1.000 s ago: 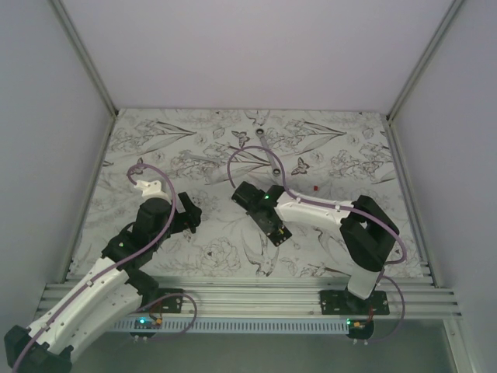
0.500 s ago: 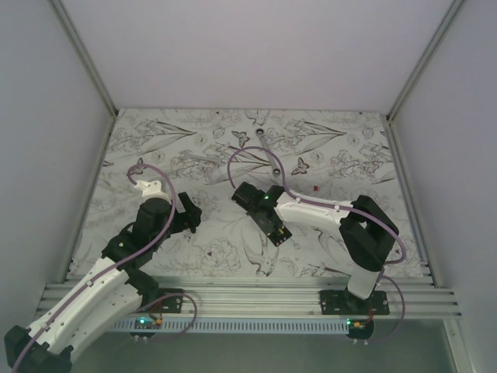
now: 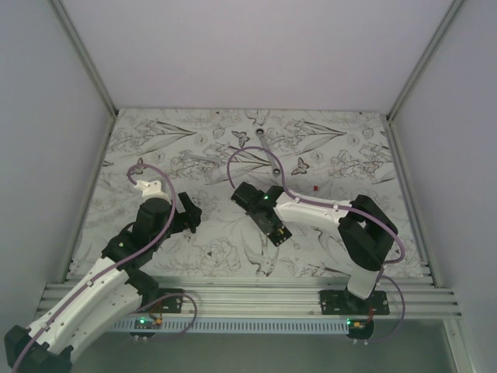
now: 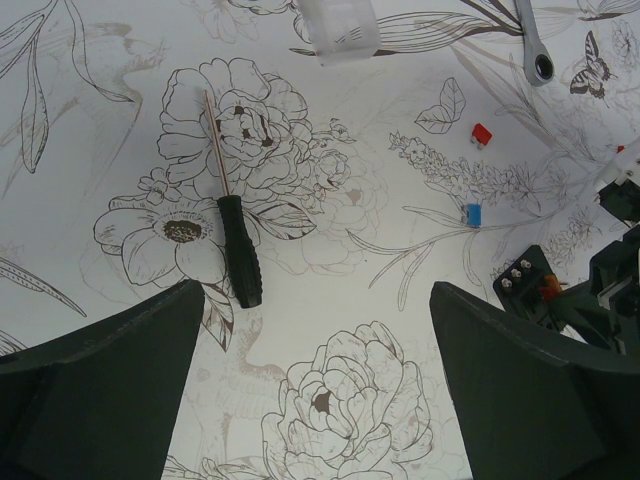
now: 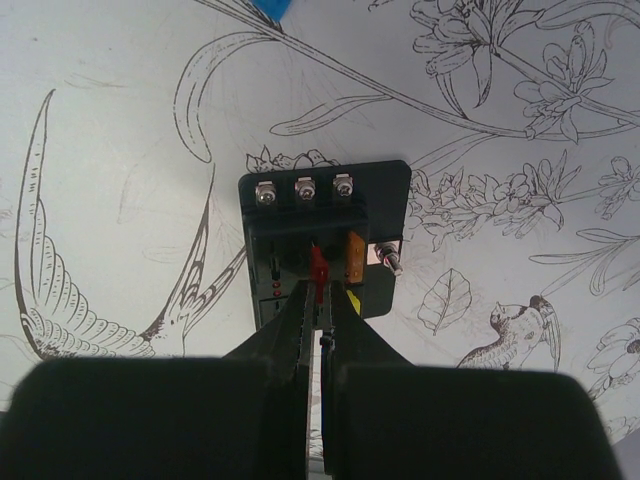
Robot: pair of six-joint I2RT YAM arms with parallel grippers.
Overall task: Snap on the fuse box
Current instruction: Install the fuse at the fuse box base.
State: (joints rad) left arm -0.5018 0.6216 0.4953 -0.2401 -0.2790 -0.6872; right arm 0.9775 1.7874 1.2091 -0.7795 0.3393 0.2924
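The fuse box (image 5: 300, 215) is a small black box lying flat on the flowered table, with three screws along its far edge and an orange fuse (image 5: 354, 257) seated in it. My right gripper (image 5: 320, 292) is directly over it, shut on a small red fuse (image 5: 318, 266) that stands at the box's middle slot. From above, the fuse box (image 3: 278, 235) peeks out beneath the right gripper (image 3: 269, 221). The left gripper (image 4: 315, 292) hangs open over bare table to the left, and one corner of the fuse box (image 4: 522, 285) shows at the right of its view.
A black-handled screwdriver (image 4: 238, 256) lies just beyond the left fingers. A clear plastic piece (image 4: 340, 25) and a wrench (image 4: 536, 48) lie farther back. Loose red (image 4: 481, 134) and blue (image 4: 473, 214) fuses sit between the arms. White walls enclose the table.
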